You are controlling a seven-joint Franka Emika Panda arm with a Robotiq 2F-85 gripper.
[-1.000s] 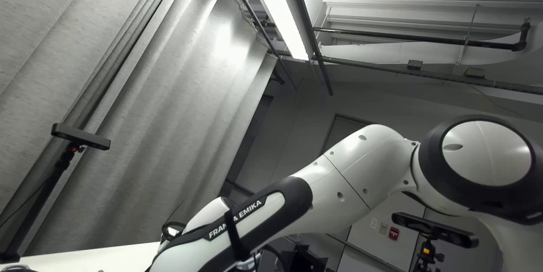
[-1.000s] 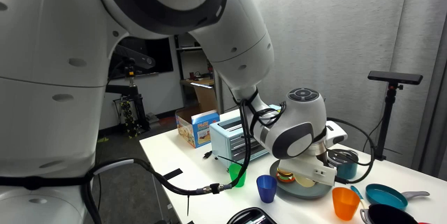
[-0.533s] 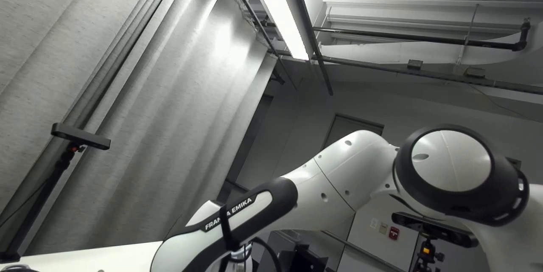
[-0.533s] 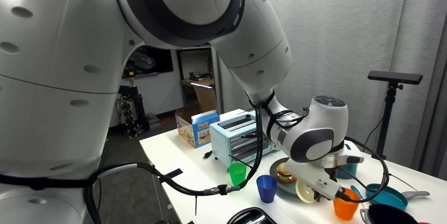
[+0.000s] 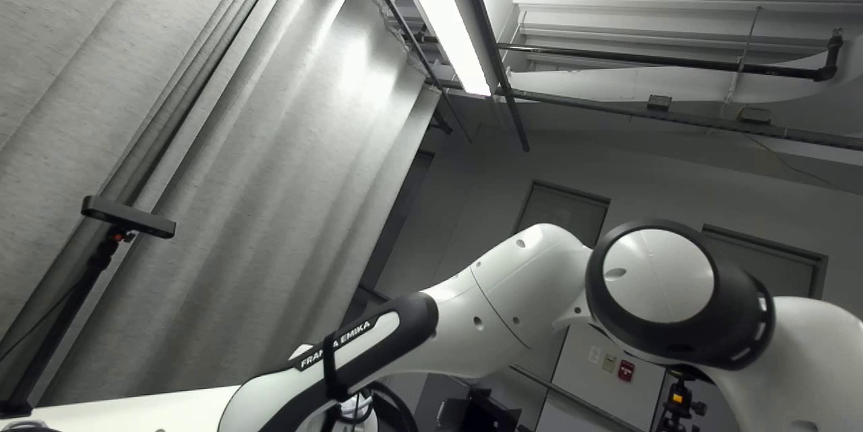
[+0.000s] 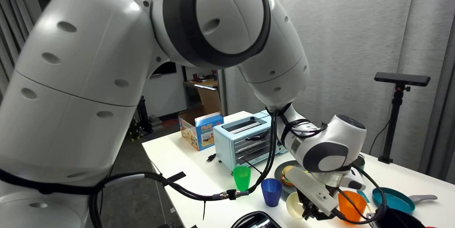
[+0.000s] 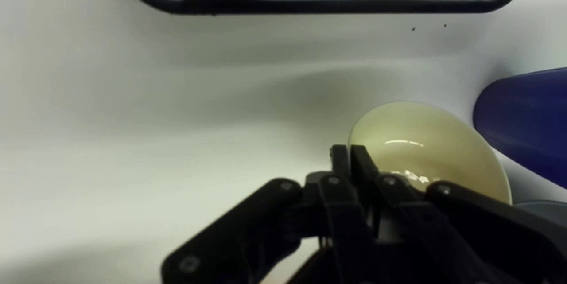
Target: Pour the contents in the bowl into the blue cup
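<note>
The cream bowl (image 6: 293,206) is held off the plate, to the right of the blue cup (image 6: 271,193) in an exterior view. My gripper (image 7: 350,160) is shut on the left rim of the bowl in the wrist view, one finger inside and one outside. The bowl (image 7: 425,142) is tilted, and its inside shows pale with bright reflections. Its lower part is hidden behind the fingers, and I cannot make out any contents. The blue cup (image 7: 527,120) lies just right of the bowl in the wrist view, close to its rim. The cup stands upright on the table.
A black tray (image 7: 328,5) lies near the blue cup. A green cup (image 6: 242,178), an orange cup (image 6: 350,206) and a grey plate (image 6: 279,174) with a toy burger (image 6: 285,178) stand around. A toaster oven (image 6: 245,142), a teal pan (image 6: 392,199) and a dark pot (image 6: 398,219) are also on the table.
The arm has carried the bowl from over the grey plate towards the table's front and the black tray, to beside the blue cup. The bowl has turned. The cups have not moved.
</note>
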